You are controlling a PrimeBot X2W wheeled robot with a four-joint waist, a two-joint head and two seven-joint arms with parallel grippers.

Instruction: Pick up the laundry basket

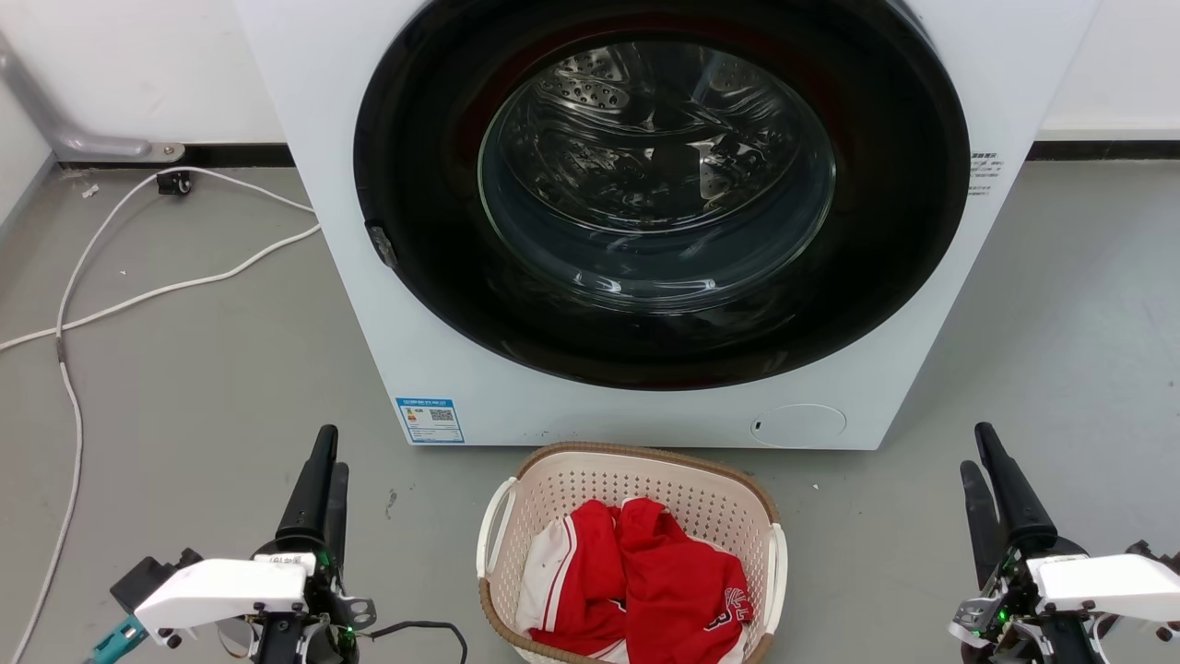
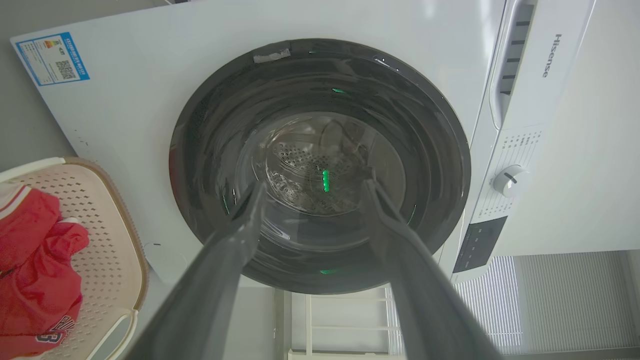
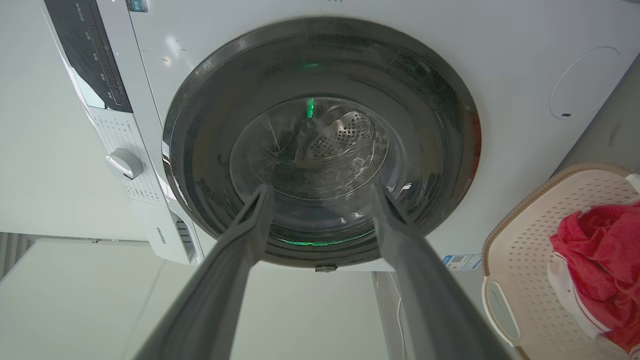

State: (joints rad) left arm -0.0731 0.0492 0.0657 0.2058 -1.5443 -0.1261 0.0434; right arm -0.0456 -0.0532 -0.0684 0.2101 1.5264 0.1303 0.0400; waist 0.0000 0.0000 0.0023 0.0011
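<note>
The laundry basket [image 1: 645, 487] is cream perforated plastic with a brown rim and white side handles. It stands on the grey floor just in front of the washing machine and holds a red and white garment [image 1: 656, 576]. My left gripper [image 1: 333, 450] is raised off the floor on the basket's left, well apart from it, fingers open and empty. My right gripper [image 1: 977, 448] mirrors it on the right, also open and empty. The left wrist view has the basket [image 2: 102, 225] at its lower left, beside my left gripper [image 2: 314, 186]. In the right wrist view the basket [image 3: 522, 260] sits at the lower right, beside my right gripper [image 3: 321, 189].
A white front-loading washing machine [image 1: 369, 304] with a dark round glass door [image 1: 659, 184], shut, stands right behind the basket. White cables [image 1: 74, 304] trail across the floor at the left. A grey pipe [image 1: 64, 138] runs along the back wall.
</note>
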